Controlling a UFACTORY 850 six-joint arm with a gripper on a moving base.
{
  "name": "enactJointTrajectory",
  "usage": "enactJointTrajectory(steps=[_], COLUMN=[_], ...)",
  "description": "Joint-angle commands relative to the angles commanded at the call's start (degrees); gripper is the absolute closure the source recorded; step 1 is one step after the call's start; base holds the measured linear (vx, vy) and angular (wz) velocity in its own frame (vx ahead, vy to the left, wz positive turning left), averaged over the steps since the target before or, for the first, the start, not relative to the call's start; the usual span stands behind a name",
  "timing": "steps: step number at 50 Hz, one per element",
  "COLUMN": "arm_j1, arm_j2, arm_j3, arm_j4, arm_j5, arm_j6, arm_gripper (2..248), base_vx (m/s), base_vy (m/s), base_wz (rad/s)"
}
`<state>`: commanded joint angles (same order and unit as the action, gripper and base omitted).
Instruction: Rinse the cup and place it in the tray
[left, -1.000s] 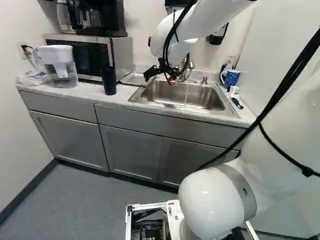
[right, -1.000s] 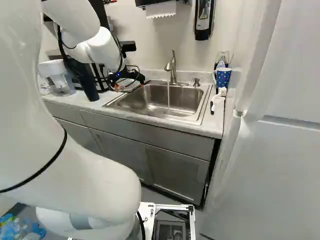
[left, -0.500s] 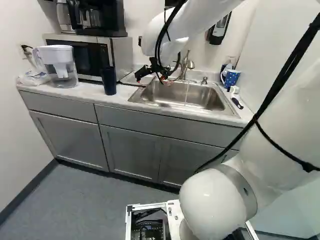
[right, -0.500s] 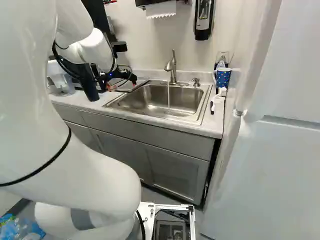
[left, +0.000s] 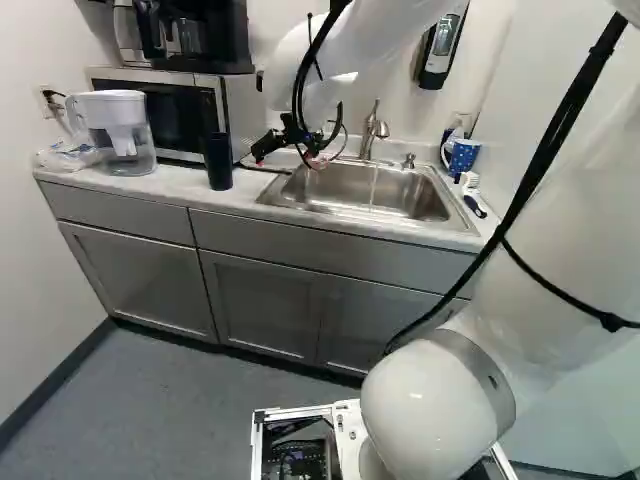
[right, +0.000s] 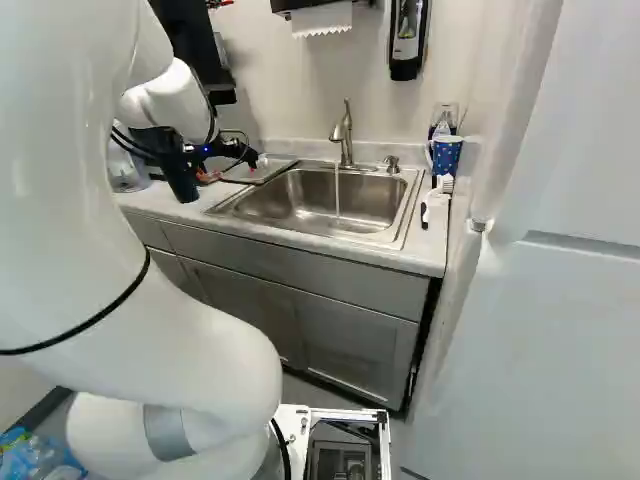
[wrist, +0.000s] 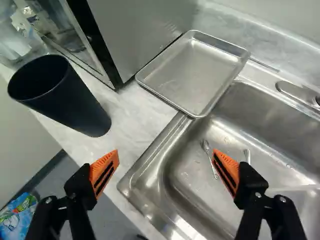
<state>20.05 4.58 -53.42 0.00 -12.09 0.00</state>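
While water runs from the faucet into the steel sink, the gripper hangs above the sink's corner and the neighbouring counter, its 2 orange-padded fingers spread wide with nothing between them. The dark cup stands upright on the counter, mouth up, in front of the microwave and outside the grip; in the wrist view it is ahead of the fingers and off to 1 side, touching neither.

The shallow metal tray lies on the counter between the microwave and the sink, with 1 corner reaching the sink's rim. The dark cup is near the tray but apart from it. Inside the sink, a small spoon lies on the bottom, and the end of another slim metal piece shows near it, partly hidden by a finger.

At the left of the left base view, a water pitcher stands near the microwave, beside a crumpled plastic bag, and a coffee maker sits on the microwave. Across the sink from the dark cup, a blue spotted cup stands on the counter, with a white brush just beside it. A dispenser hangs on the wall above.
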Motion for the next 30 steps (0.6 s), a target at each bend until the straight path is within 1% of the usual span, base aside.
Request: enactJointTrajectory(steps=[30], arm_j1=[5.3], arm_j2=[-3.5], arm_j3=[-3.5], arm_j4=[0.0], arm_j5=[0.0], arm_j6=[0.0], arm_gripper=[3], base_vx=[0.0], base_vy=[0.0], base_wz=[0.0])
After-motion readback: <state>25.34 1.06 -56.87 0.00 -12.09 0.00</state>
